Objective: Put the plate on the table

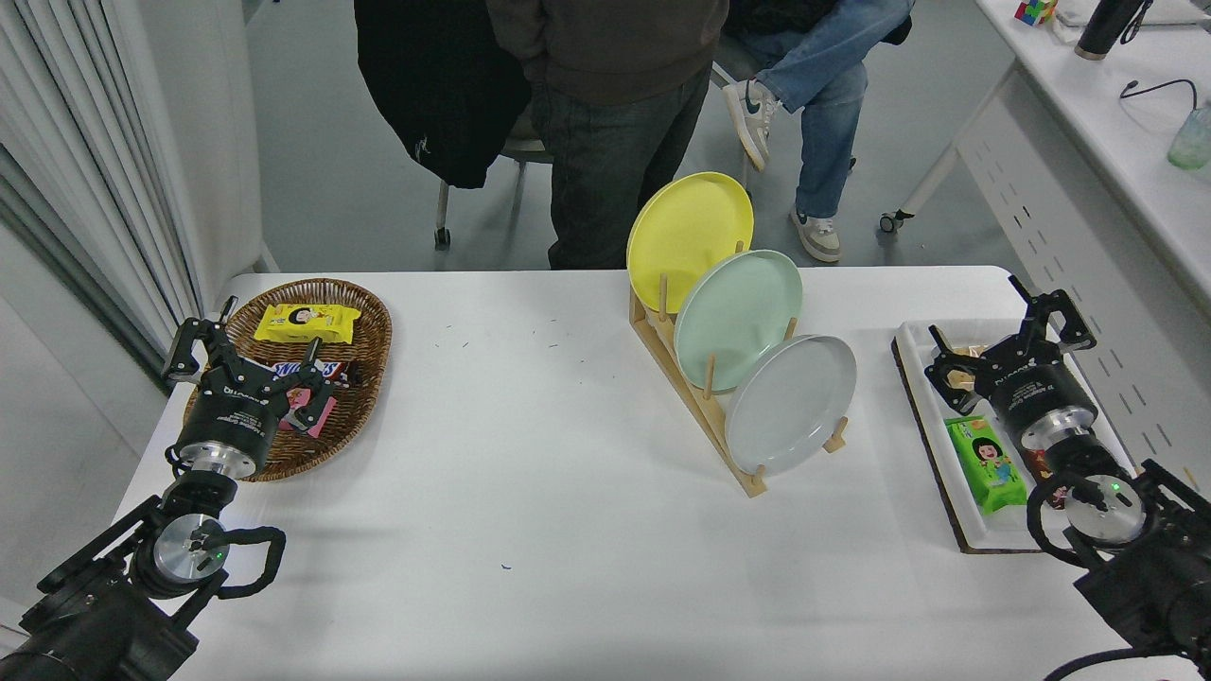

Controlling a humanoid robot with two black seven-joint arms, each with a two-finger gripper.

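**A:** From the head view, where is your target?

**B:** The plate (791, 404) stands on edge in the nearest slot of the wooden rack (695, 397), a little right of the middle of the table (530, 473). Its face is turned toward you and slightly right, tilted back against the pegs. Behind it in the same rack sit the mint green plate (739, 319) and, farthest back, the yellow plate (690, 240).

**A:** Which arm should you use?

**B:** Your right gripper (1003, 333) is the nearer one. It hovers over the white tray (922, 416) at the right edge, fingers spread wide, holding nothing. The plate lies to its left and a touch nearer you, with bare tabletop between. Your left gripper (248, 355) is parked over the wicker basket (364, 312) at the far left, also spread and empty, well apart from the rack.

**A:** What does the reach turn on?

**B:** I judge it turns on the rim. The plate's disc is nearly upright, so you would come in from the right and take the upper right edge, then lift it up and clear of the pegs before laying it flat on open table.

**A:** Any hazard?

**B:** The mint green plate overlaps it closely behind; a deep reach could knock that one.
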